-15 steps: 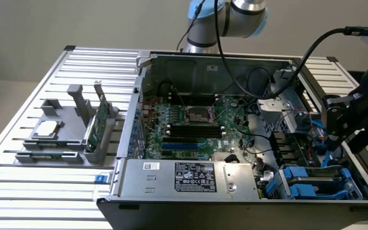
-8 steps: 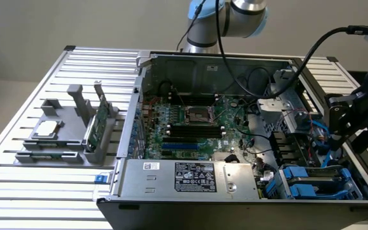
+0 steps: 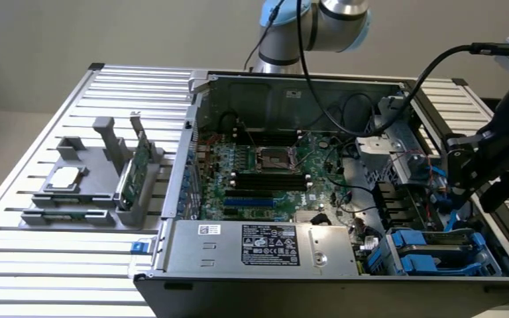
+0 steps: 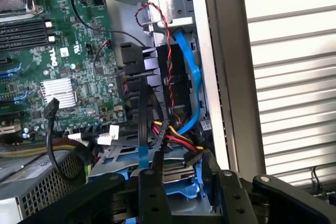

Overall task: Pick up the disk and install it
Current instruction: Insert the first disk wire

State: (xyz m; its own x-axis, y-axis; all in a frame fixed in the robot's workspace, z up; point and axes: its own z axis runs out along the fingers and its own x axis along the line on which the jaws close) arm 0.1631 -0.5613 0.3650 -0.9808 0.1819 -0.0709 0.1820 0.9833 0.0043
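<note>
The disk (image 3: 421, 246) stands on edge in the drive bay at the front corner of the open computer case on the exterior view's right. Its blue carrier (image 4: 177, 186) frames it, and bundled cables run over its far end. My gripper (image 3: 477, 189) hangs over the case's side wall on the exterior view's right, above and behind that bay. In the wrist view my gripper (image 4: 181, 170) stands open. Its two black fingers (image 4: 151, 195) are set apart with the blue carrier showing in the gap. Nothing is held between them.
A blue data cable (image 4: 190, 72) and red, yellow and black wires (image 4: 173, 137) cross the space above the bay. The motherboard (image 3: 268, 175) and the power supply (image 3: 268, 245) fill the case. On the exterior view's left, a grey fixture (image 3: 60, 215) holds a square silver chip (image 3: 64, 177) and a green circuit card (image 3: 132, 173).
</note>
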